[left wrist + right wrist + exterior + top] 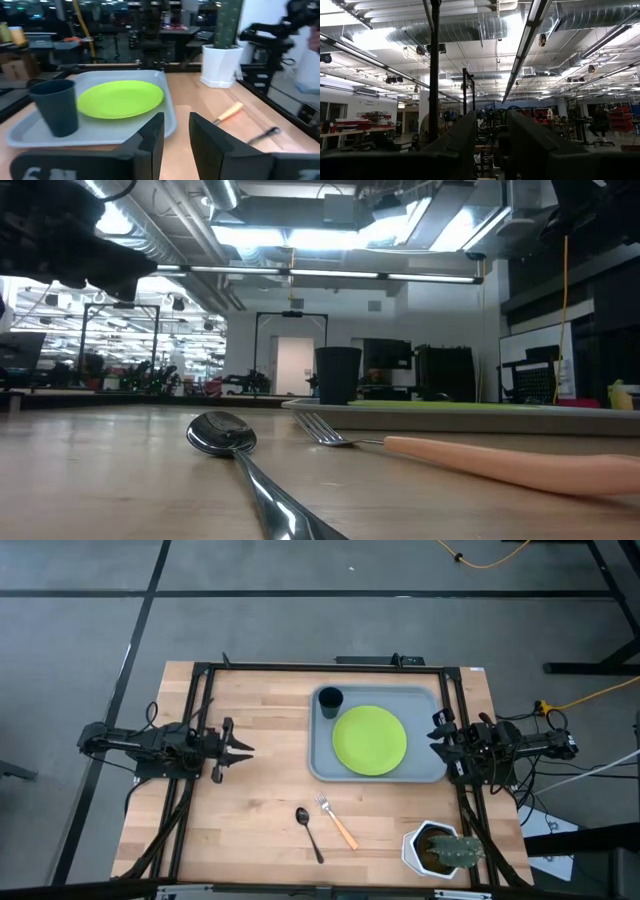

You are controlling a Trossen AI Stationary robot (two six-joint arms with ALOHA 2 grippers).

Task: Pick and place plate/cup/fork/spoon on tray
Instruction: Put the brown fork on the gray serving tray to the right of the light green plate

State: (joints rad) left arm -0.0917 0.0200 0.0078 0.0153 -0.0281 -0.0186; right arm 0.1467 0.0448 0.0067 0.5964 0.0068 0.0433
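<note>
The grey-blue tray (322, 762) lies at the table's right middle. The lime-green plate (369, 740) lies flat on it, and the dark cup (330, 700) stands upright in its far left corner. The dark spoon (309, 832) and the orange-handled fork (337, 822) lie side by side on the wood near the front edge; both also show in the low view, spoon (222, 432) and fork (500, 461). My left gripper (248, 750) is open and empty left of the tray, pointing at it (176, 132). My right gripper (434, 736) is open and empty at the tray's right edge.
A white hexagonal pot with a cactus (443, 848) stands at the front right corner, close to the fork's handle end. A dark frame runs along the table's far, left and right sides. Bare wood lies between my left gripper and the tray.
</note>
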